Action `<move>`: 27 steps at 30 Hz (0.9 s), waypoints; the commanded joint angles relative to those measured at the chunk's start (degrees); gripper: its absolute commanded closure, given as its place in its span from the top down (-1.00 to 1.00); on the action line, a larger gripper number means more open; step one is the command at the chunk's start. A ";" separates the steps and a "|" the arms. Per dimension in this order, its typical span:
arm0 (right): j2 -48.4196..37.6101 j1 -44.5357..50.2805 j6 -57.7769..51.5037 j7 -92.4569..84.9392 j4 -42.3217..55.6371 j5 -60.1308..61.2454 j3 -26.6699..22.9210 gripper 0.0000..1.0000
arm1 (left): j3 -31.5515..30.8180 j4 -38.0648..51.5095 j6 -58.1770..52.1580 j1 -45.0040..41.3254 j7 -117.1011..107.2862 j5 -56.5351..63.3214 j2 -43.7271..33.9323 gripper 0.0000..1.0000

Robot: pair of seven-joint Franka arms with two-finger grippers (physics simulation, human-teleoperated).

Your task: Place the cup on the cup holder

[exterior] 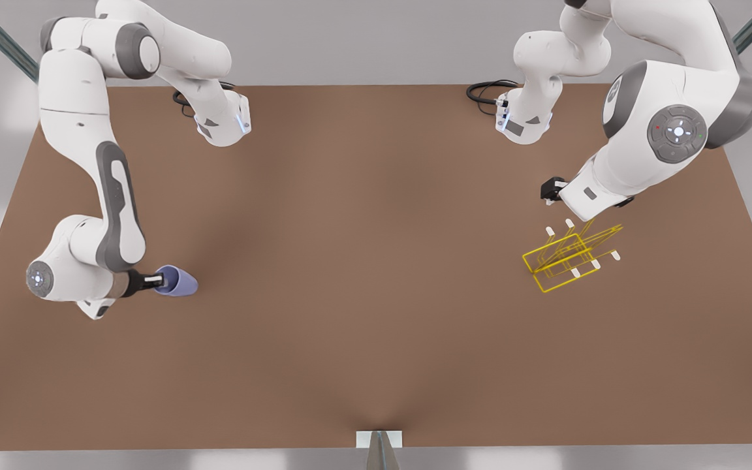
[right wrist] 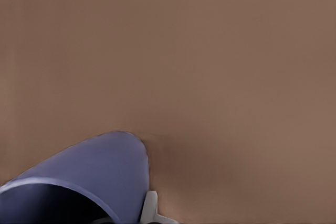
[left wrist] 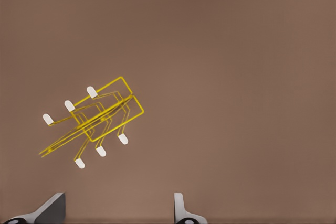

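Cup gripped, not yet racked.
Our right end effector (exterior: 160, 282) had closed on the cup (exterior: 179, 281); our left end effector (exterior: 551, 191) waited open near the holder (exterior: 568, 260), well apart from the cup.

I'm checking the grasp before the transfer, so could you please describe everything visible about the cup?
The cup is small, plain, smooth and lavender-blue, tapered with no handle. It lies sideways at the front view's left, its dark open mouth toward the right gripper, which grips its rim. It is far from the cup holder.
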 commanded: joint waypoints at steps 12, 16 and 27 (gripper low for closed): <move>2.90 24.88 -10.52 17.36 5.07 46.60 0.34 -0.57 | -0.37 0.02 -0.60 0.03 -0.11 0.03 -0.05 1.00; 8.79 34.03 0.20 17.45 9.99 57.24 0.34 -0.57 | -0.37 0.02 -0.69 0.03 -0.11 0.03 -0.05 1.00; 25.84 45.28 16.55 17.71 26.79 62.25 -0.36 -0.57 | -0.37 0.02 -1.57 0.03 -0.29 -0.06 0.13 1.00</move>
